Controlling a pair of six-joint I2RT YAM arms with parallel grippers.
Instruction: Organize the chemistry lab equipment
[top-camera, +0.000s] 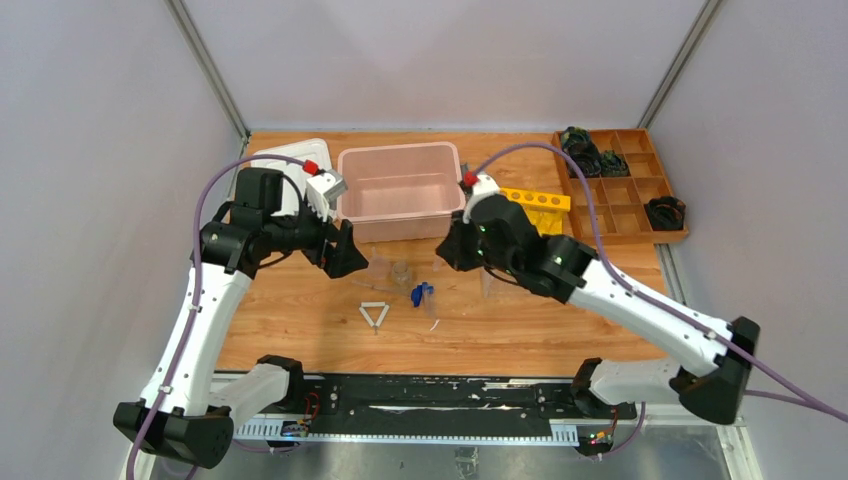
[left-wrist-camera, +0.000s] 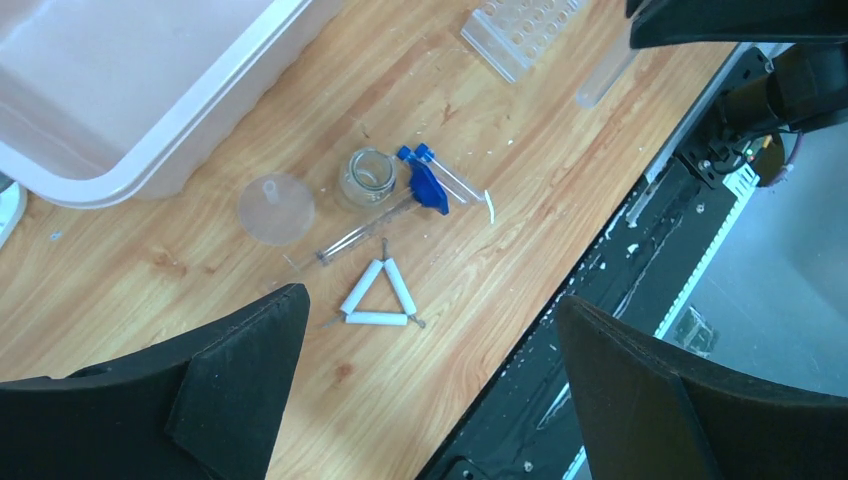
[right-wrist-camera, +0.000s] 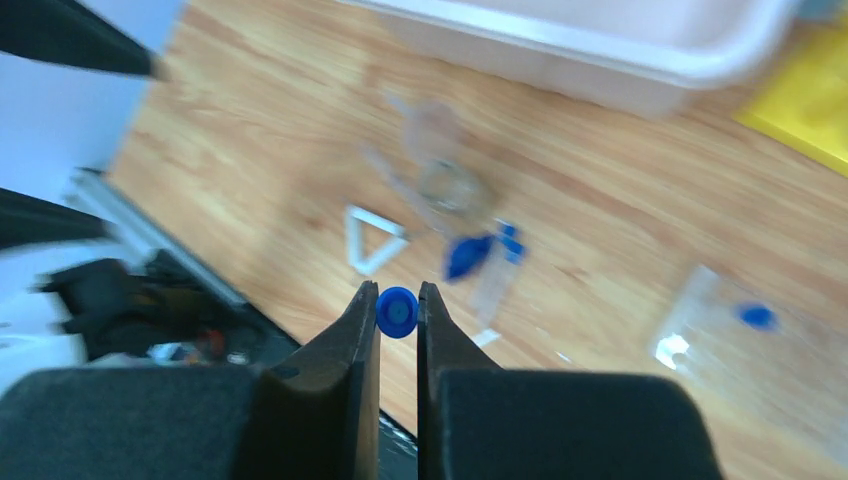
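Near the pink bin (top-camera: 398, 149), right claw (right-wrist-camera: 398, 298) grips a blue-capped tube (right-wrist-camera: 397, 313); left claw (left-wrist-camera: 430, 297) gapes wide.

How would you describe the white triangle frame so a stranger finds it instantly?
Find the pink plastic bin at the table's back. In front of it lies a cluster of small items, the white triangle frame on its near-left side. Its neighbours are clear or blue; only it is a hollow white triangle.
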